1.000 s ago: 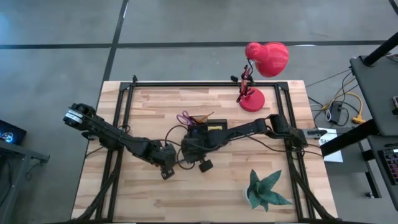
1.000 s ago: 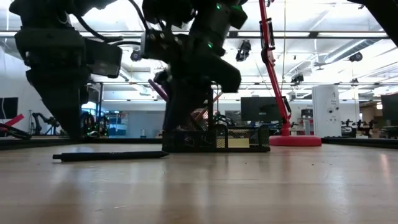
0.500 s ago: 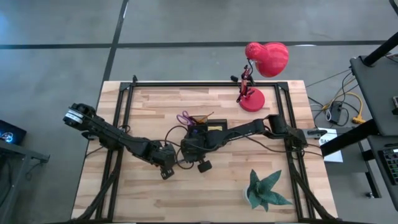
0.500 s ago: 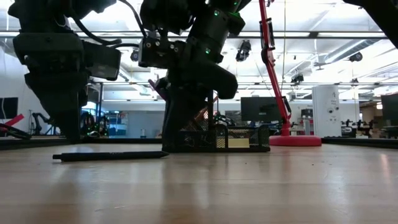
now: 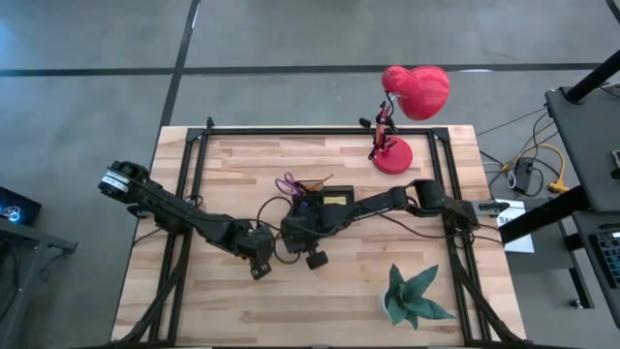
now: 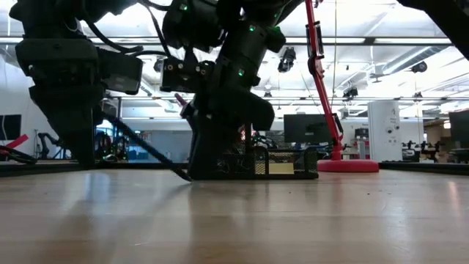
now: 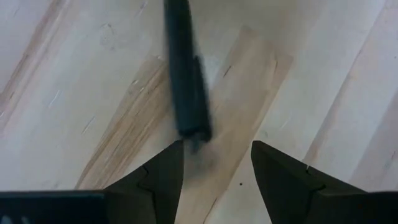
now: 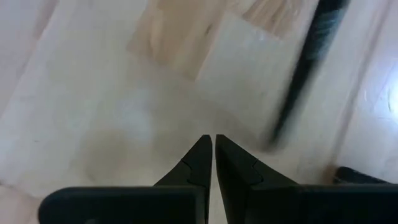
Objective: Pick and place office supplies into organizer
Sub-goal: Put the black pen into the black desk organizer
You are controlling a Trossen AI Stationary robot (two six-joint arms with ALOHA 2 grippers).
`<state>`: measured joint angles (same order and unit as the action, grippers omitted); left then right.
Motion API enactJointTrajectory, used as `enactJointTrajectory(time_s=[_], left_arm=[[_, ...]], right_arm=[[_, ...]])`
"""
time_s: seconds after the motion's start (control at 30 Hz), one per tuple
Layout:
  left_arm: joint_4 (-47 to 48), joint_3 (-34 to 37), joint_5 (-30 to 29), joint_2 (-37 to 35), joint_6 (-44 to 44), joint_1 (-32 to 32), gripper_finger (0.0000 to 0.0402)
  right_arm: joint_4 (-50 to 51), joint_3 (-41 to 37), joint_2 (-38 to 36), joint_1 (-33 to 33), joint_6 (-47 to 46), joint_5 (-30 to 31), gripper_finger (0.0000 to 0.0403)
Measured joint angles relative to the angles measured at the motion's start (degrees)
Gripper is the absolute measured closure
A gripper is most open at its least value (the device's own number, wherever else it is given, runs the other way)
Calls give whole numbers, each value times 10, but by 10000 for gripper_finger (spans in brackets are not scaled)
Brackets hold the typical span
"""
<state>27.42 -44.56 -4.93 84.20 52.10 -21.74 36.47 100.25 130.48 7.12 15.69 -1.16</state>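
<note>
1. The left arm reaches in from the table's [image 5: 242,301] left edge towards the middle. Its left gripper [image 5: 260,260] points down at the wood just left of the right arm's wrist. In the left wrist view its fingers [image 7: 155,177] are spread, with bare wood between them.

2. The right arm stretches from the right side across the centre. Its right gripper [image 8: 213,158] sits low, just near of the organizer [image 5: 325,204]. Its fingers are pressed together, nearly touching, with nothing between them.

3. The dark pen [image 6: 150,150] is tilted in the low view: its right end rests on the table by the right gripper and its left end is up in the air near the left arm. In the left wrist view the pen's end [image 7: 186,74] lies just beyond the spread fingers, not between them. In the right wrist view the pen [image 8: 308,68] runs off to one side of the closed fingers.

4. Half a second ago the pen lay flat on the table; now one end is raised. Both arms have barely shifted.

5. The purple-handled scissors [image 5: 287,184] stand at the organizer's left end. The red desk lamp [image 5: 407,116] is far right and the green paper plant [image 5: 412,296] near right.
</note>
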Motion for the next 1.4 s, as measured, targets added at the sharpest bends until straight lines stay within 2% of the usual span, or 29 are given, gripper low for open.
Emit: enactJointTrajectory(time_s=[0.2,0.4,0.6,0.8,0.93,1.4], left_arm=[[0,0,0,0,0,0,229],[0,0,-4,0,-1,0,229],[1,0,-12,0,-5,0,229],[1,0,-12,0,-6,0,229],[1,0,-17,0,-29,0,229],[5,21,2,-30,-29,-11,229]], right_arm=[[8,3,-1,-5,-1,18,390],[9,32,-6,-9,26,115,390],[-8,36,-6,-34,100,73,390],[7,25,-6,-42,105,50,390],[-27,21,-3,-41,114,28,390],[-47,27,17,-24,178,44,386]])
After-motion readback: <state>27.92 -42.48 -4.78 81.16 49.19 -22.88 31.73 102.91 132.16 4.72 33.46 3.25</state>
